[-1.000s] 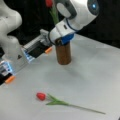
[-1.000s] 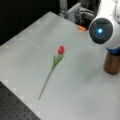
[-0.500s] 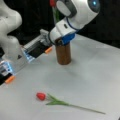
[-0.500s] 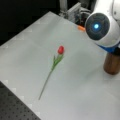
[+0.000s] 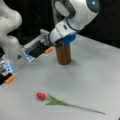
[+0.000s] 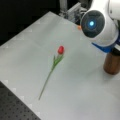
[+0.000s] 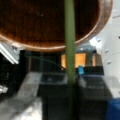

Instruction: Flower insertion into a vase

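In both front views the brown vase (image 5: 63,55) (image 6: 112,64) stands upright on the white table, with the arm's wrist directly over its mouth and hiding the gripper. The wrist view looks down into the vase (image 7: 105,22), whose round rim fills the top. My gripper (image 7: 71,83) is shut on a green flower stem (image 7: 69,37) that runs straight from between the dark fingers (image 7: 53,100) across the vase opening. This flower's head is out of sight. A second flower, a red tulip (image 5: 41,96) (image 6: 60,50), lies flat on the table, apart from the vase.
The lying tulip's long stem (image 5: 85,108) (image 6: 46,83) stretches across the table. A second arm's grey gripper with orange fingertips is behind the vase by the white robot base (image 5: 11,37). A dark perforated board (image 6: 15,107) borders the table's near corner.
The arm has shifted only slightly above the vase. The red tulip on the table has not moved.
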You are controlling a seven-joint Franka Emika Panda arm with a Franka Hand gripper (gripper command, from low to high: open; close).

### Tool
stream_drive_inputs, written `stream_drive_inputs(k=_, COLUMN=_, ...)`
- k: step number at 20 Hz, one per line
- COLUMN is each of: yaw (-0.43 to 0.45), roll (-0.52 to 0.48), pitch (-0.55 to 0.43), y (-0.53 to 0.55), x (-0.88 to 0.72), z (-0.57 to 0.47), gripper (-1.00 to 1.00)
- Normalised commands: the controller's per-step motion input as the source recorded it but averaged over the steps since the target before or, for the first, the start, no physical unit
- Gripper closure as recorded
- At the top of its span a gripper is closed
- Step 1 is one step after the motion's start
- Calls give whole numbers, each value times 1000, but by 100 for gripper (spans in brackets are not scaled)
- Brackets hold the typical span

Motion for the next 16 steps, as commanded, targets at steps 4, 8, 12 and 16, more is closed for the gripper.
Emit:
stream_drive_inputs(k=4, yaw=102, roll=-47, pitch=96, y=70, x=197, z=-56, gripper=100)
stream_drive_inputs(k=8, yaw=104, roll=-54, pitch=89, y=79, x=191, z=-89, gripper=100)
stream_drive_inputs(k=12, yaw=97, roll=-61, pitch=58, y=72, x=195, z=-91, gripper=-100)
stream_drive_inputs(k=16, yaw=95, roll=-64, pitch=2, y=68, x=184, z=-97, gripper=-100)
